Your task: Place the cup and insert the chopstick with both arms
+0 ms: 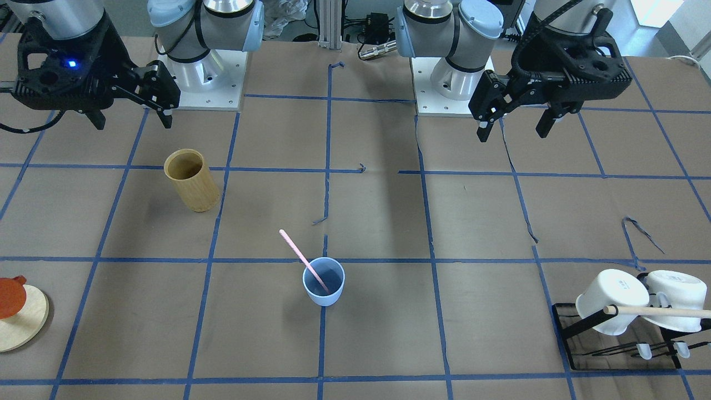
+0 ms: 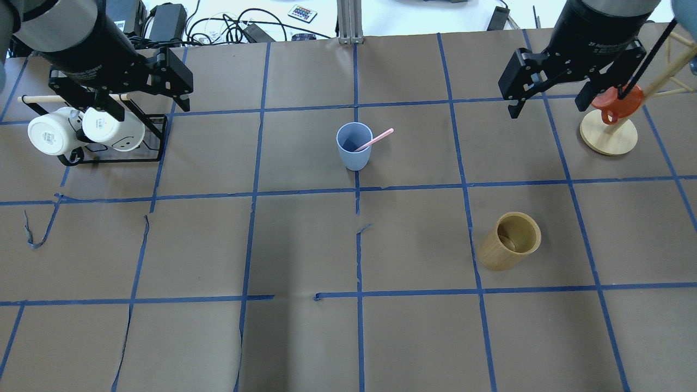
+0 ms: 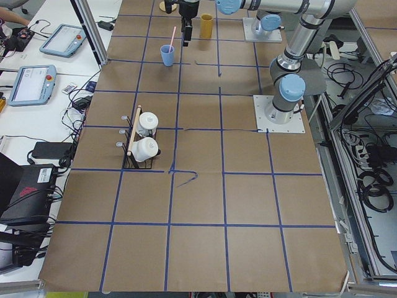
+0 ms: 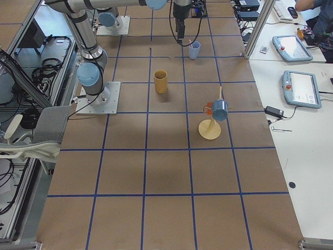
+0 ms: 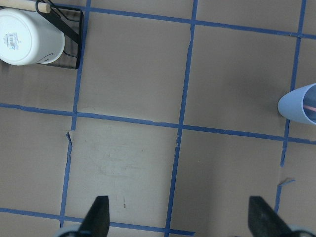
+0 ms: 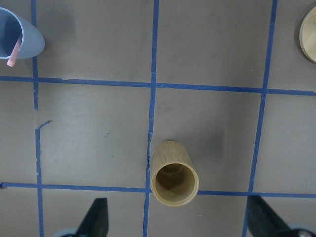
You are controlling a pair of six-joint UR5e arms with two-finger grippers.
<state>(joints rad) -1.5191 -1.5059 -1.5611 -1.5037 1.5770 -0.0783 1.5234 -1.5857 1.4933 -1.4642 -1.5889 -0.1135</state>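
Observation:
The light-blue cup (image 1: 323, 282) stands upright on the brown table near its middle; it also shows in the overhead view (image 2: 354, 146) and at the edge of both wrist views (image 5: 298, 103) (image 6: 19, 37). A pale-pink chopstick (image 1: 297, 251) leans inside it, its top sticking out over the rim (image 2: 375, 139). My left gripper (image 1: 514, 132) (image 2: 150, 109) is open and empty, high above the table well away from the mug rack. My right gripper (image 1: 133, 119) (image 2: 550, 106) is open and empty, raised above the bamboo cylinder. Both are well away from the cup.
A tan bamboo cylinder (image 2: 511, 240) (image 6: 174, 179) stands on my right side, nearer the robot than the cup. White mugs (image 2: 52, 136) hang on a black rack with a wooden dowel on my left. A round wooden stand (image 2: 609, 133) holds an orange cup on my right.

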